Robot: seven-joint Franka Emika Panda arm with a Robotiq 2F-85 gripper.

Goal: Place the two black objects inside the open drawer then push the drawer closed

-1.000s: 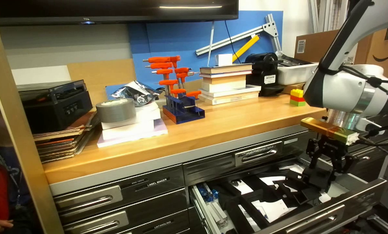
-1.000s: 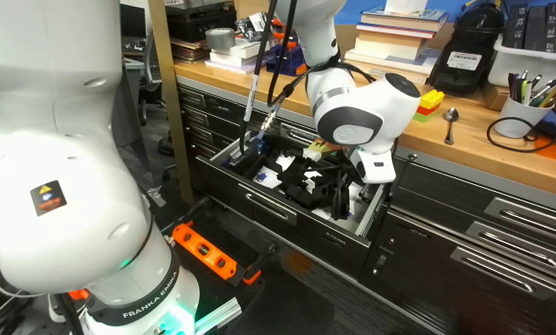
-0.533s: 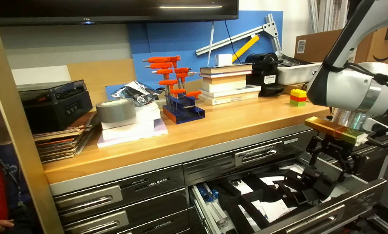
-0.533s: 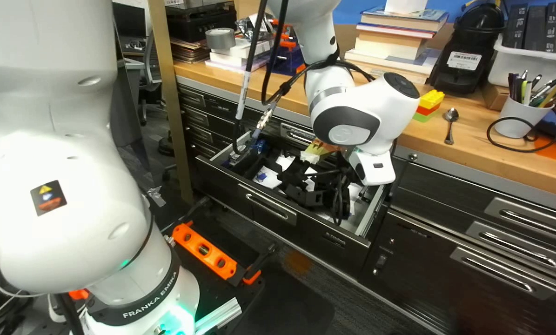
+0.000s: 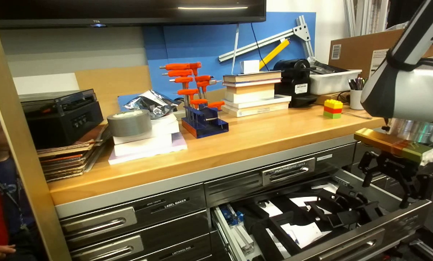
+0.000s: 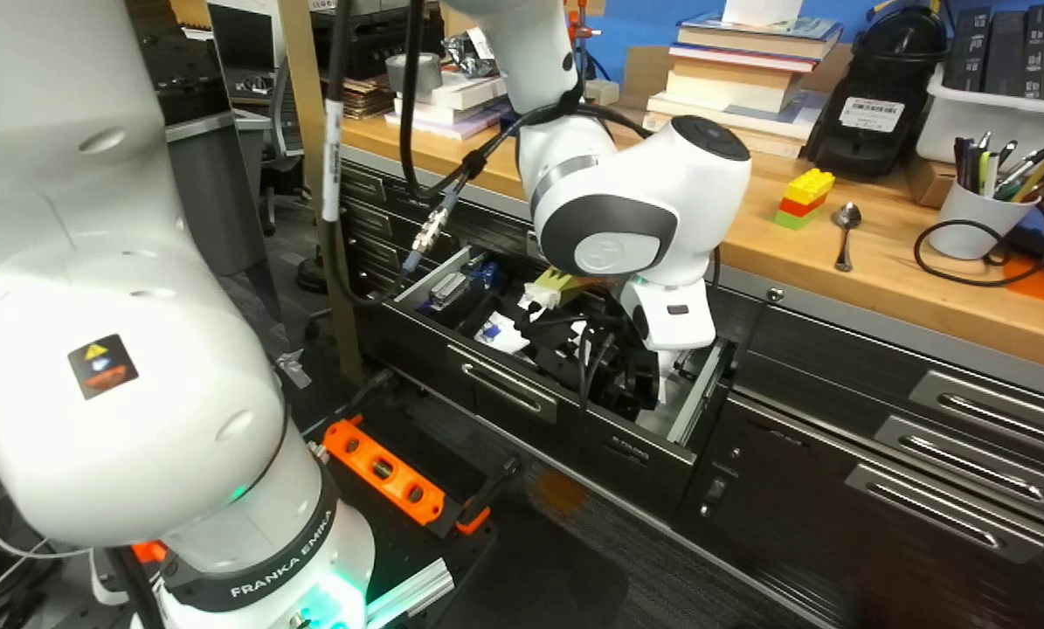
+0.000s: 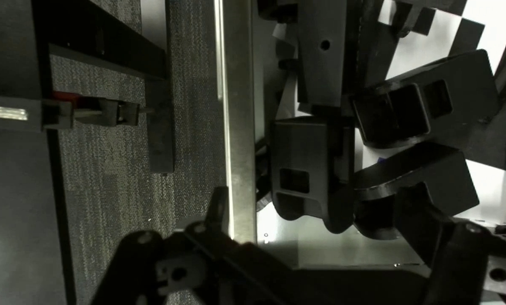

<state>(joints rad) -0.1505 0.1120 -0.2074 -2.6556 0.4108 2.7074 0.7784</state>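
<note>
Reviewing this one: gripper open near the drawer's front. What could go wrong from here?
The gripper stands open, and in the wrist view the front edge of the drawer runs between its fingers, so lowering there might snag it. The black blocks lie bunched together; one sitting too high might jam the drawer as it closes. The gripper is nearer the drawer's end than the bar handle is; pushing there might skew it.

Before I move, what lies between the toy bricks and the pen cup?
A spoon lies on the wooden counter between them, clearest in an exterior view.
</note>
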